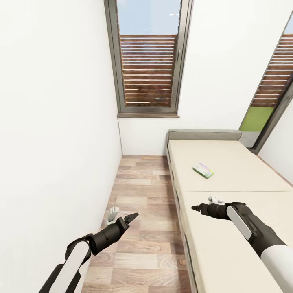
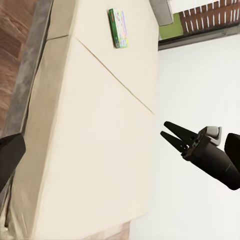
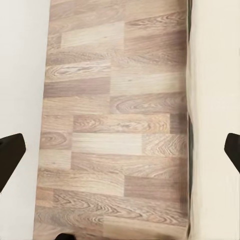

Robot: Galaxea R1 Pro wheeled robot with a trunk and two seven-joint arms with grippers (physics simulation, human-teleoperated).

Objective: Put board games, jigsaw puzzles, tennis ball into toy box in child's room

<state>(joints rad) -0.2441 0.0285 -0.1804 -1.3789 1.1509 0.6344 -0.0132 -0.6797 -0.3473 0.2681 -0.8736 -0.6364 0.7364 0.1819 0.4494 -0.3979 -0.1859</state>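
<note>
— While the bed (image 1: 228, 171) is being approached, which step is in hand?
— Fetching a board game (image 1: 203, 170) is judged to be the step; it lies flat mid-mattress, toward the headboard end.
— And the grippers?
— The right gripper (image 1: 195, 208) is held over the mattress's near edge, jaws parted, well short of the box. The left gripper (image 1: 132, 217) is spread, empty, over the floor. A forward reach is called for.

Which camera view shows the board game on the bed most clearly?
The left wrist view: the board game lies flat on the bed, its green edge and white face plain. The head view shows it smaller and farther away.
</note>
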